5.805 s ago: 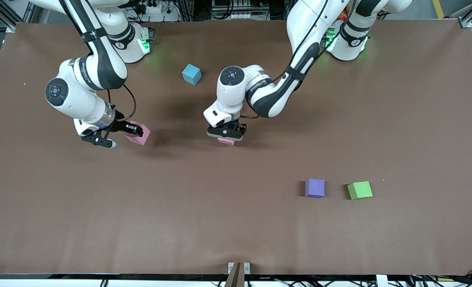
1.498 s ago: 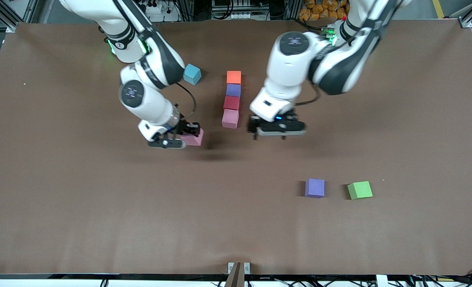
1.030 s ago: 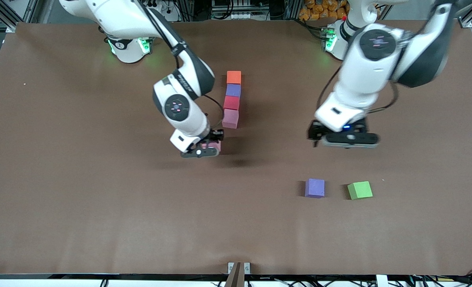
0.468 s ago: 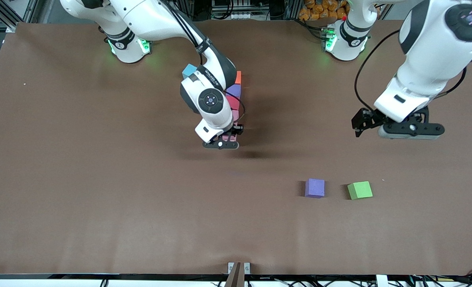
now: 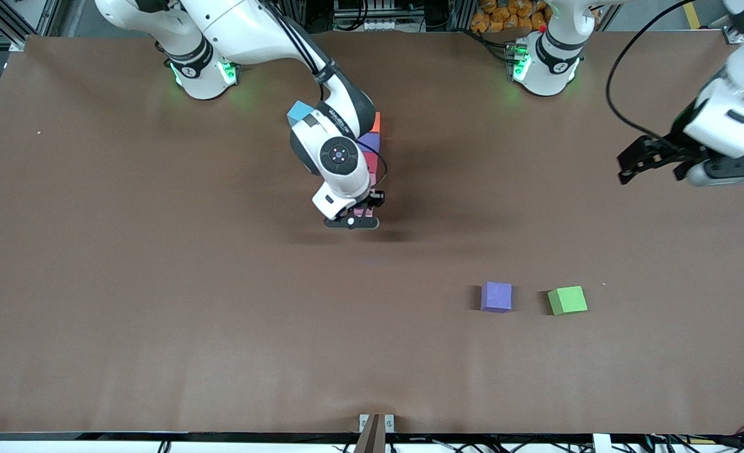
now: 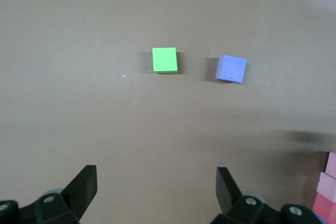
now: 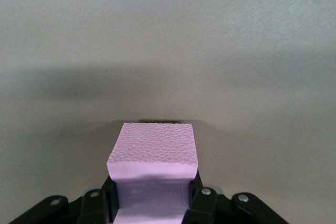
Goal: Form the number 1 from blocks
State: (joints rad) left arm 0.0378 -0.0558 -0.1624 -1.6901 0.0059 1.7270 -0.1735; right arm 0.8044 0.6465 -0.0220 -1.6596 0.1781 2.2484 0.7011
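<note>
Since half a second ago the right gripper (image 5: pixel 357 217) has moved a little toward the robots' bases and now sits at the near end of the block column, its jaws clamped on a pink block (image 7: pixel 153 158); this pink block is between its fingers and just above the table (image 5: pixel 158 314), only a small pink part shows under the gripper in the front view; the left gripper (image 5: pixel 661 165) has gone farther toward the left arm's end of the table and higher, it is now over the bare table near that edge, its fingers (image 6: pixel 84 184) spread wide and holding nothing; one and a half seconds ago the column of four blocks was fully visible, now the right arm covers most of it

Counting what shows now: one orange block (image 5: pixel 377 122), only its edge visible beside the right arm; one purple block (image 5: pixel 370 143) in the column, just nearer to the camera than the orange one; one red block (image 5: pixel 372 162), partly hidden; pink blocks, two by the left wrist view (image 6: pixel 326 184) at the column end, though I cannot tell there which one is the held one; one more purple cube (image 5: pixel 496 296) and one green cube (image 5: pixel 566 300) side by side, well away from both grippers, nearer to the camera; one light-blue cube (image 5: pixel 299 113), half hidden by the right arm
</note>
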